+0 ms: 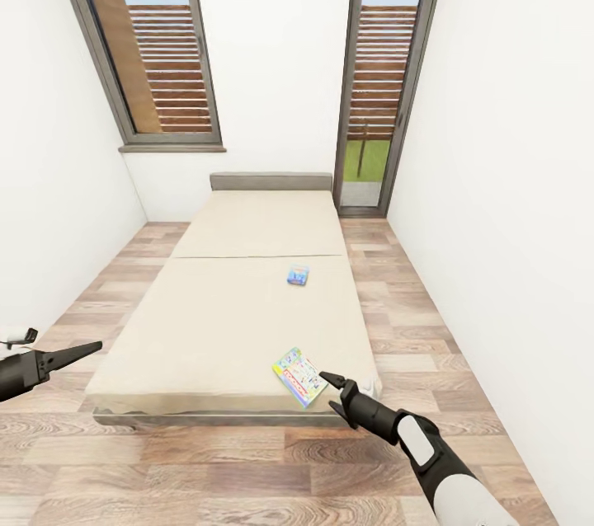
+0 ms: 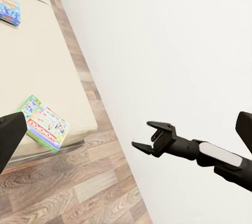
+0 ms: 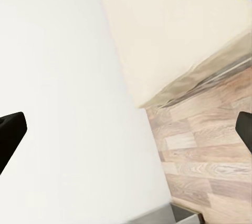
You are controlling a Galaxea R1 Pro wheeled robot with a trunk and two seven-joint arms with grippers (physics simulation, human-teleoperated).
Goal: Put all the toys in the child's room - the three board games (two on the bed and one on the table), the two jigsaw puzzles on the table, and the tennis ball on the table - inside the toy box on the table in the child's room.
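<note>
Right gripper (image 1: 334, 392) is the one to use here — it sits just off the near right corner of the bed (image 1: 214, 320), jaws parted and empty, tips pointing toward the near board game (image 1: 299, 376). That box lies flat on the mattress close to the foot edge, just beyond and a little left of the fingertips, apart but near. Its long axis runs diagonally, from up-left to down-right in the head view, so roughly along the line of the fingers; my read is the wrist needs a turn or the approach should come over a short edge, since a thin flat box gives the jaws little to bite. The left wrist view shows the same box (image 2: 44, 124) near the mattress edge and confirms the right gripper (image 2: 147, 137) spread open. Second board game (image 1: 298, 275) is smaller in view, further up the bed near mid-length, well beyond either arm's reach. Left gripper (image 1: 91, 348) hangs off the bed's left side, well apart from both boxes — fingers look spread wide open, holding nothing.
</note>
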